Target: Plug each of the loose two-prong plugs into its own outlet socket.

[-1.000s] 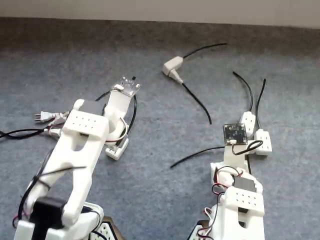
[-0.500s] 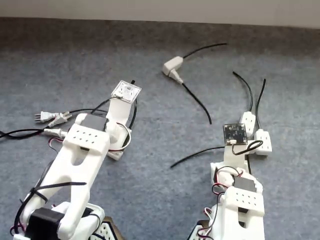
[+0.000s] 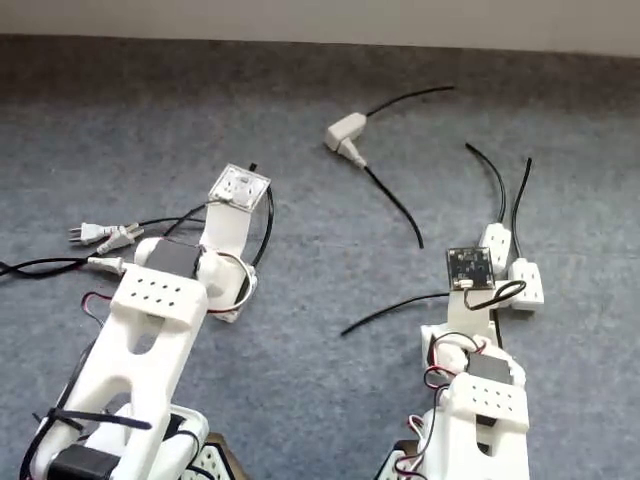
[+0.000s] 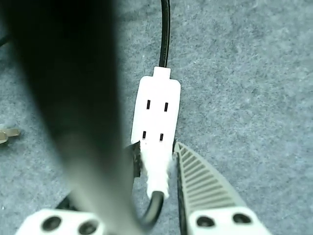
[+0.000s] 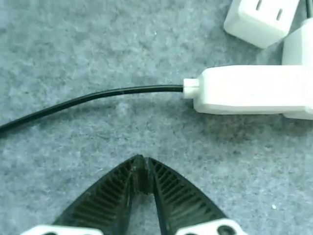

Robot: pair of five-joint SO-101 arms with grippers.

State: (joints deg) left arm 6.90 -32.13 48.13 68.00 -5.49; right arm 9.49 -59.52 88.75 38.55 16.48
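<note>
On the grey felt-covered table (image 3: 300,380), the left arm (image 3: 150,310) leans over its half and the right arm (image 3: 485,400) stands folded over its own. The left gripper (image 4: 156,149) pinches the cord end of a white socket block (image 4: 157,115), which lies flat with two pairs of slots facing up. The right gripper (image 5: 142,171) hangs with its fingers pressed together on nothing, just short of a white cord end (image 5: 249,95) lying among other white socket pieces. The loose two-prong plugs (image 3: 100,235) lie together at the left edge, near the left arm, and an angled white plug (image 3: 345,135) lies well apart at the far side.

We judge the main risk to be the hold. The block is gripped only at its end, so a pull on its stiff cord could twist it out of the fingers or drag it away from the plugs (the cords here already loop under the arm).

Since a second ago the left arm has shifted only slightly. The right arm has not moved.
</note>
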